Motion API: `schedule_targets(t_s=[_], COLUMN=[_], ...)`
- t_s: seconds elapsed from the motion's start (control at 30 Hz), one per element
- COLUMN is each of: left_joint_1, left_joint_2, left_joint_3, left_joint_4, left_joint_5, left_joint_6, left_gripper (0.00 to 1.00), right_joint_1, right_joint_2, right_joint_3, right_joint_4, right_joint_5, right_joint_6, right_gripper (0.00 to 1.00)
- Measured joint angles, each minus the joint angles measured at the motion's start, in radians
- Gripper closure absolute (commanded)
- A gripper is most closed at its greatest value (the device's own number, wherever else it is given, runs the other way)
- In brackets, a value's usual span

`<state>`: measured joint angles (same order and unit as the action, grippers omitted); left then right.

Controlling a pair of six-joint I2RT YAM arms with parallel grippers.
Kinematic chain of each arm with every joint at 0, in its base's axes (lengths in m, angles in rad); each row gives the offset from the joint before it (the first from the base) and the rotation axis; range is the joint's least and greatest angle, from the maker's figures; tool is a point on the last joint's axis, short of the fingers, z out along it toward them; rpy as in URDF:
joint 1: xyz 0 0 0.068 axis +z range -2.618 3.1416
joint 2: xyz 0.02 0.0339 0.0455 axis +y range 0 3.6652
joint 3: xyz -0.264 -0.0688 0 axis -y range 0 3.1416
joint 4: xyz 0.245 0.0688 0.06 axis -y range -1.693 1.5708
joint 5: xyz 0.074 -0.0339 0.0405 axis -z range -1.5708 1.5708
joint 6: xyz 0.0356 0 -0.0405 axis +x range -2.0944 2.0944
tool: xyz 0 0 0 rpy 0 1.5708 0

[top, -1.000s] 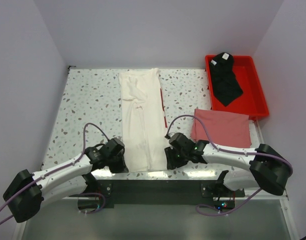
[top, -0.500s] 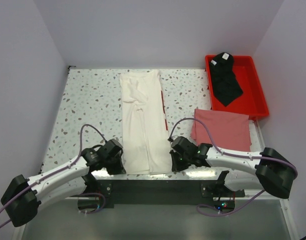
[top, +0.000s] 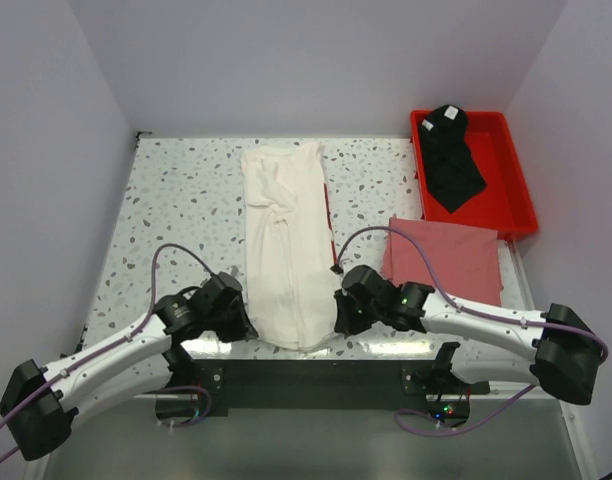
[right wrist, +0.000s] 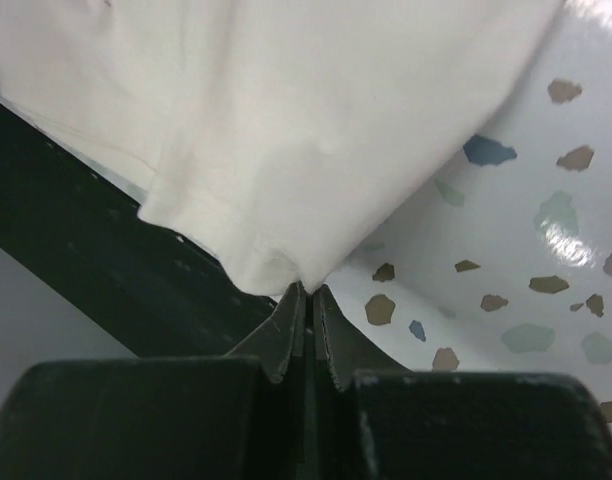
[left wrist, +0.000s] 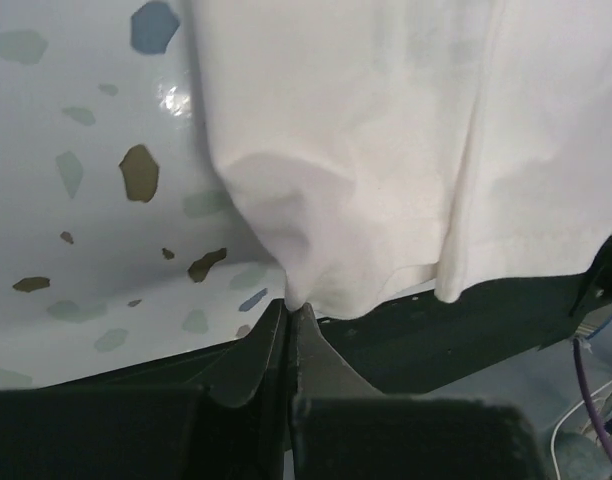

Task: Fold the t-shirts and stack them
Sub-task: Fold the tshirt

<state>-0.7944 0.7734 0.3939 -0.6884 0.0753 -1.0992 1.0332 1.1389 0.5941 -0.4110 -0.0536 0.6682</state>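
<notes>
A white t-shirt (top: 286,245) lies folded into a long strip down the middle of the speckled table, a thin red edge of its print showing along its right side. My left gripper (top: 248,325) is shut on the strip's near left corner (left wrist: 291,290). My right gripper (top: 338,318) is shut on the near right corner (right wrist: 301,275). The near end sags between the two grippers at the table's front edge. A pink folded t-shirt (top: 444,257) lies to the right. A black t-shirt (top: 451,160) rests in the red tray (top: 511,190).
The red tray stands at the back right corner. A black rail (top: 316,375) runs along the near edge under the arms. Purple cables (top: 181,260) loop over both arms. Walls close in the table on three sides.
The right gripper has shut on the white t-shirt's near right corner. Both grippers have risen a little and the near end of the strip sags between them.
</notes>
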Motion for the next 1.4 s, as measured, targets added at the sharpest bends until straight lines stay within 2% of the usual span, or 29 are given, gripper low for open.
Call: schedule_targets(t_s=[0.23,0.43,0.67,0.93,1.33,1.4], left_joint_1=[0.027,0.196,0.297,0.392,0.428,0.431], left_joint_2=[0.142,0.305,0.452,0.578,0.759,0.771], left_joint_3=[0.13,0.214,0.348,0.423,0.525,0.529], left_joint_4=[0.126,0.295,0.397,0.461,0.49,0.488], left_joint_5=[-0.133,-0.167,-0.198,-0.204,-0.195,-0.195], left_joint_6=[0.019,0.079,0.154,0.216,0.299,0.303], left_gripper=[1.0,1.0,1.0,1.0,1.0,0.97], right_joint_1=[-0.061,-0.196,-0.297,-0.365,-0.413,-0.419], right_joint_2=[0.068,0.226,0.426,0.594,0.738,0.745], right_joint_3=[0.159,0.303,0.492,0.664,0.763,0.764], right_joint_4=[0.043,0.112,0.141,0.138,0.127,0.124], right_joint_5=[0.11,0.143,0.159,0.159,0.175,0.175], right_joint_6=[-0.073,-0.141,-0.207,-0.255,-0.285,-0.286], right_gripper=[1.0,1.0,1.0,1.0,1.0,1.0])
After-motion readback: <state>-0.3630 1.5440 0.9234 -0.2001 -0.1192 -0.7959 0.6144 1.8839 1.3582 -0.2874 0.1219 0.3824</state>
